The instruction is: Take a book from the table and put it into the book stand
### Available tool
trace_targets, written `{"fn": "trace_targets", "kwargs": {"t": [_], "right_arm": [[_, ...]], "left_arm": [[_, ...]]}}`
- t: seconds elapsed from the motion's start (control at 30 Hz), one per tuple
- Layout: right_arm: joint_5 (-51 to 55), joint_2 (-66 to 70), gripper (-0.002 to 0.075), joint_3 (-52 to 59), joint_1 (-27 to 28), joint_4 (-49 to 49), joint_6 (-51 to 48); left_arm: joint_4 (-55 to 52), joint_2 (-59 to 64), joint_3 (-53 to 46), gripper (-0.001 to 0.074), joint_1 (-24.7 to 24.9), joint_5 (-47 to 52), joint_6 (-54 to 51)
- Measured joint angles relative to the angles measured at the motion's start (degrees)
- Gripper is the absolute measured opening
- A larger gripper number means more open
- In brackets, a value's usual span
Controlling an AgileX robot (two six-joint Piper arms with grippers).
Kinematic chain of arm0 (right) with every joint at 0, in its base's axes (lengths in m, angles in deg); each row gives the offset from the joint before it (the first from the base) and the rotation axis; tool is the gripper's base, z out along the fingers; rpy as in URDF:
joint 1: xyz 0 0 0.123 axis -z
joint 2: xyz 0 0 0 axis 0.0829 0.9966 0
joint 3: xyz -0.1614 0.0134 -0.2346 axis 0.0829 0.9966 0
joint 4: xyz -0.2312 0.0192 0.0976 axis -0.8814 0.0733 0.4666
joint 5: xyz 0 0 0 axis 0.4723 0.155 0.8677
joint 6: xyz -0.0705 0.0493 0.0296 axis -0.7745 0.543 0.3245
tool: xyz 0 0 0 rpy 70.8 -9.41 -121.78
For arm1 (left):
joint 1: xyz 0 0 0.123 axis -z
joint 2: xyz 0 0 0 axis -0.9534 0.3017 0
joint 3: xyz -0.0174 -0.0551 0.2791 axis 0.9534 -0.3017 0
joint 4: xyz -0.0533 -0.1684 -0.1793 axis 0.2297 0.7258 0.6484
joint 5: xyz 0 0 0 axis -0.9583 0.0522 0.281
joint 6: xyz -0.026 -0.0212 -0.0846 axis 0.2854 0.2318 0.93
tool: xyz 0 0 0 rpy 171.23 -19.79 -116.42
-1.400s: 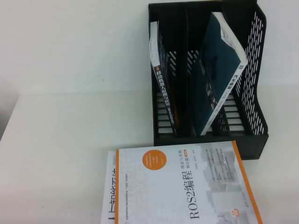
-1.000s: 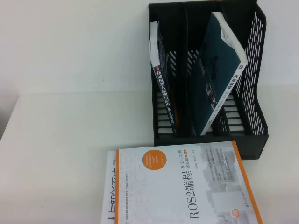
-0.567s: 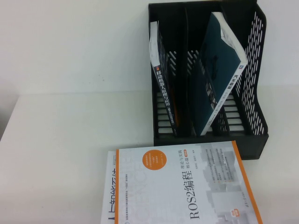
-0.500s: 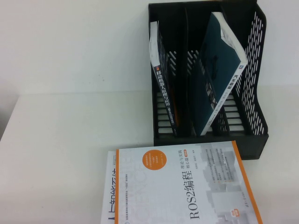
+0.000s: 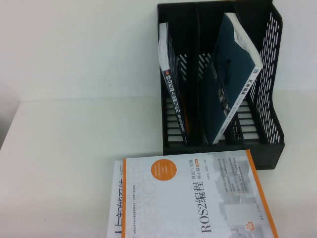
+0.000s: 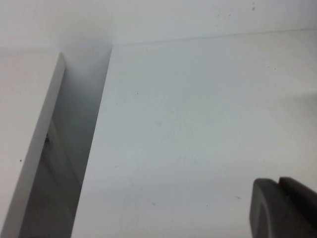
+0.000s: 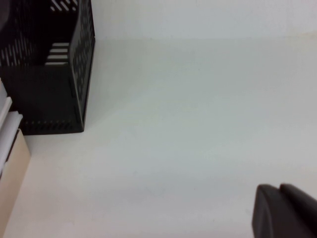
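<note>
A white and orange book (image 5: 198, 198) lies flat at the table's front edge, on top of another book (image 5: 117, 229). The black book stand (image 5: 275, 99) stands behind it at the back right. A black-spined book (image 5: 173, 99) stands in its left slot and a teal book (image 5: 230, 74) leans in the middle slot. Neither gripper shows in the high view. My left gripper (image 6: 278, 182) is shut and empty over bare table. My right gripper (image 7: 280, 188) is shut and empty, off to the side of the stand (image 7: 49, 99).
The white table (image 5: 74, 148) spreads left of the books. The left wrist view shows a gap (image 6: 74, 148) along the table's edge. The stacked books' edges (image 7: 10, 163) show beside the stand in the right wrist view.
</note>
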Motion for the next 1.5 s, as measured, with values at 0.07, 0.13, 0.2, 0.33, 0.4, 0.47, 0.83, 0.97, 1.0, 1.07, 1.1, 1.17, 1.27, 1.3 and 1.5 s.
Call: {"fn": "trace_targets", "kwargs": {"t": [0.07, 0.13, 0.2, 0.33, 0.4, 0.47, 0.83, 0.97, 1.0, 1.07, 1.1, 1.17, 1.27, 1.3, 1.5], "right_arm": [[-0.3, 0.0, -0.0003, 0.0, 0.0, 0.0, 0.0], [-1.9, 0.0, -0.0003, 0.2, 0.0, 0.0, 0.0], [-5.4, 0.0, -0.0003, 0.4, 0.0, 0.0, 0.0], [-18.3, 0.0, -0.0003, 0.4, 0.0, 0.0, 0.0], [-27.2, 0.0, -0.0003, 0.4, 0.0, 0.0, 0.0], [-35.1, 0.0, -0.0003, 0.4, 0.0, 0.0, 0.0], [-60.8, 0.0, -0.0003, 0.4, 0.0, 1.6, 6.2], [-59.7, 0.0, -0.0003, 0.4, 0.0, 4.0, 9.4], [-59.0, 0.0, -0.0003, 0.4, 0.0, 4.0, 9.4], [-57.1, 0.0, -0.0002, 0.4, 0.0, 4.0, 9.8], [-54.8, 0.0, -0.0002, 0.1, 0.0, 4.0, 10.2], [-46.5, 0.0, -0.0002, -1.9, 0.0, 4.0, 11.1], [-29.6, 0.0, -0.0002, -8.4, 0.0, 4.3, 11.4], [-24.0, 0.1, -0.0001, -10.9, 0.0, 4.3, 11.4], [0.4, 10.7, -0.0001, -24.3, 0.0, 5.6, 10.7]], "left_arm": [[0.0, 0.0, 0.0, -0.0002, 0.0, -0.3, 0.0], [0.0, 0.0, -0.1, -0.0002, 0.0, -1.3, 0.0], [0.0, 0.0, -0.4, -0.0002, 0.0, -3.4, 0.0], [0.0, 0.0, -0.4, -0.0002, 0.0, -13.0, 0.0], [-0.3, 0.0, -0.4, -0.0002, 0.0, -20.0, 0.0], [-0.3, 0.0, -0.4, -0.0002, 0.0, -27.7, 0.0], [-0.8, -0.2, -0.4, -0.0002, 0.0, -59.7, 0.0], [-1.0, -0.3, -0.4, -0.0002, 0.0, -62.0, 0.0], [-1.0, -0.3, -0.4, -0.0002, 0.0, -62.8, 0.0], [-0.5, -0.3, -0.4, -0.0002, 0.0, -63.6, 0.0], [0.0, -0.3, -0.4, -0.0002, 0.0, -63.1, 0.3], [1.6, -0.3, 0.1, -0.0002, 0.0, -57.8, 1.6], [2.3, -0.3, 5.3, -0.0002, 0.0, -40.7, 3.4], [2.4, -0.3, 7.9, -0.0002, 0.0, -34.5, 3.7], [4.5, 3.8, 17.9, -0.0002, 0.0, -15.4, 4.5]]}}
